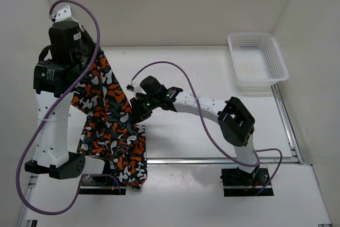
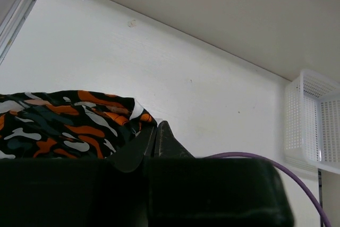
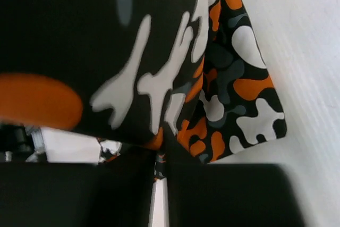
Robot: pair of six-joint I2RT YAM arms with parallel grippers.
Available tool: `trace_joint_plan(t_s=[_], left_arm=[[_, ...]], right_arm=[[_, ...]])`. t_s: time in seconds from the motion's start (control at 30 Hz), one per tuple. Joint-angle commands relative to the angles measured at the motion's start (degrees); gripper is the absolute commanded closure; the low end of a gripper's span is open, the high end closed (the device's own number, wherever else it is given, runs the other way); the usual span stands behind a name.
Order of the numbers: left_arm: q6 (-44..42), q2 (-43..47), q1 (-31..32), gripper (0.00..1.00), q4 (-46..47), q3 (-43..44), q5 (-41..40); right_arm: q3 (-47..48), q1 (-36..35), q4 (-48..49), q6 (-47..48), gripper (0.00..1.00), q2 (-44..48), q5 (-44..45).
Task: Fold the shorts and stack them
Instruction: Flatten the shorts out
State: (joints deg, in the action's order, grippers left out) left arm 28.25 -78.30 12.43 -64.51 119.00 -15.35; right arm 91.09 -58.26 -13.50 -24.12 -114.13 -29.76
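The camouflage shorts (image 1: 109,120) in orange, black, grey and white hang in the air at the left, their lower end draped over the table's front rail. My left gripper (image 1: 94,57) is raised high and shut on their upper edge; in the left wrist view its fingers (image 2: 154,141) pinch the cloth (image 2: 64,123). My right gripper (image 1: 135,111) is shut on the shorts' right edge at mid height; in the right wrist view the fabric (image 3: 223,89) covers the upper left and middle and runs down between the fingers (image 3: 180,147).
A white mesh basket (image 1: 257,62) stands at the back right of the table and shows in the left wrist view (image 2: 313,120). A metal rail (image 1: 212,160) runs along the front. Purple cables (image 1: 175,67) loop from both arms.
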Motion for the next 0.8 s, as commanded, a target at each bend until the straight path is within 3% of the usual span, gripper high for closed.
trace_joint_plan(t_s=[0.0, 0.1, 0.2, 0.33, 0.37, 0.43, 0.57, 0.7, 0.73, 0.77], left_arm=[[-0.7, 0.5, -0.4, 0.90, -0.1, 1.8, 2.4], [-0.7, -1.8, -0.4, 0.90, 1.2, 2.4, 4.9], [-1.3, -6.3, -0.4, 0.90, 1.8, 6.9, 8.3], [-1.8, -16.1, -0.4, 0.90, -1.2, 22.3, 15.3], [-1.8, -20.4, -0.4, 0.90, -2.3, 31.5, 16.4], [-1.0, -22.5, -0.9, 0.90, -2.4, 37.6, 19.3], [1.3, -15.9, -2.1, 0.90, 6.6, 28.6, 23.9], [1.3, -9.0, -0.6, 0.90, 7.3, 16.8, 24.6], [0.7, -7.5, 0.0, 0.90, 7.3, 13.5, 24.6], [0.7, -5.7, 0.6, 0.90, 8.4, 9.4, 24.1]], right_arm=[[1.9, 2.3, 5.9, -2.9, 1.00, 2.1, -0.3], [-0.2, 6.5, 7.3, -3.7, 1.00, 7.0, 3.8], [0.8, 11.8, 0.2, -1.2, 1.00, 12.0, 14.3], [8.2, 17.7, -7.9, 5.0, 1.00, 18.8, 28.1], [10.4, 19.2, -9.2, 6.4, 1.00, 19.5, 30.8], [15.9, 19.8, -11.2, 10.1, 1.00, 21.7, 35.9], [13.5, 18.4, -9.5, 13.8, 1.00, 28.4, 46.3], [-3.7, 13.4, -2.6, 15.9, 0.99, 38.1, 56.3], [-7.6, 10.9, -2.0, 15.0, 0.93, 41.2, 59.2], [-15.6, 9.8, -1.5, 14.3, 0.71, 42.7, 63.6]])
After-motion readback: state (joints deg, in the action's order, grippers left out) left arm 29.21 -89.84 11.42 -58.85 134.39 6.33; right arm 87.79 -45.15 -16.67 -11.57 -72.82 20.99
